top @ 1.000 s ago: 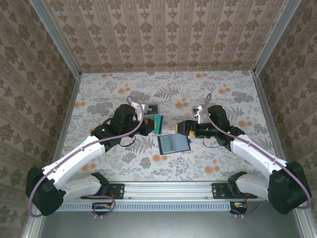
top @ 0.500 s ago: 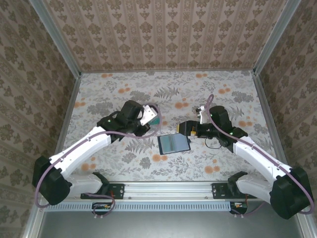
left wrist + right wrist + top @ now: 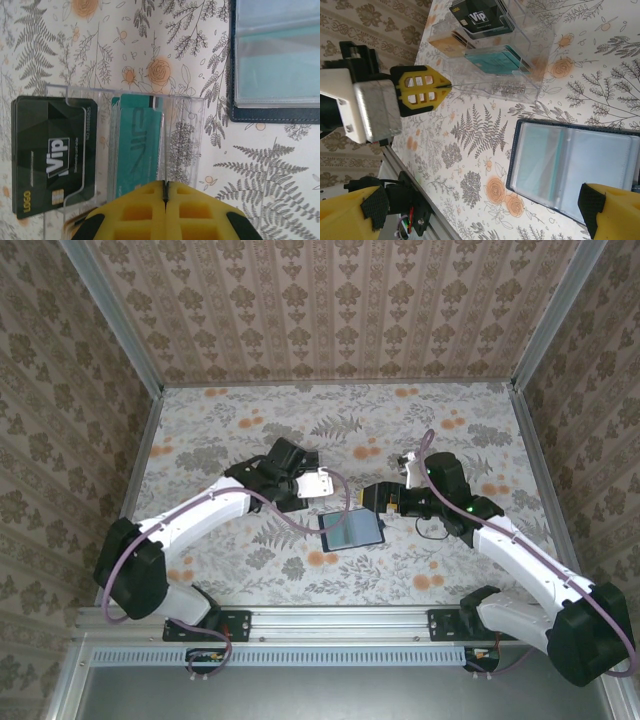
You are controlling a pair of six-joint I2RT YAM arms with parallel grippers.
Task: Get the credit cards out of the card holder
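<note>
The card holder (image 3: 350, 529) lies open on the flowered table, dark navy with see-through sleeves (image 3: 280, 60). Teal shows through one sleeve (image 3: 560, 150). My left gripper (image 3: 166, 184) is shut on a thin teal credit card (image 3: 150, 150). The card runs forward from the jaws, nearly edge-on, into the middle section of a clear box. The right wrist view also has that gripper (image 3: 449, 86), pointing at the box. My right gripper (image 3: 480, 215) hangs open over the holder's far right corner (image 3: 380, 498), with nothing between its fingers.
The clear plastic box (image 3: 185, 130) stands left of the holder. It has a black VIP card (image 3: 52, 155) in one section and orange cards (image 3: 450, 45) at its end. Patterned walls close in three sides. A metal rail (image 3: 340, 620) runs along the near edge.
My left gripper has turned over and moved down, carrying the teal card to the clear box. The right gripper has stayed open beside the holder.
</note>
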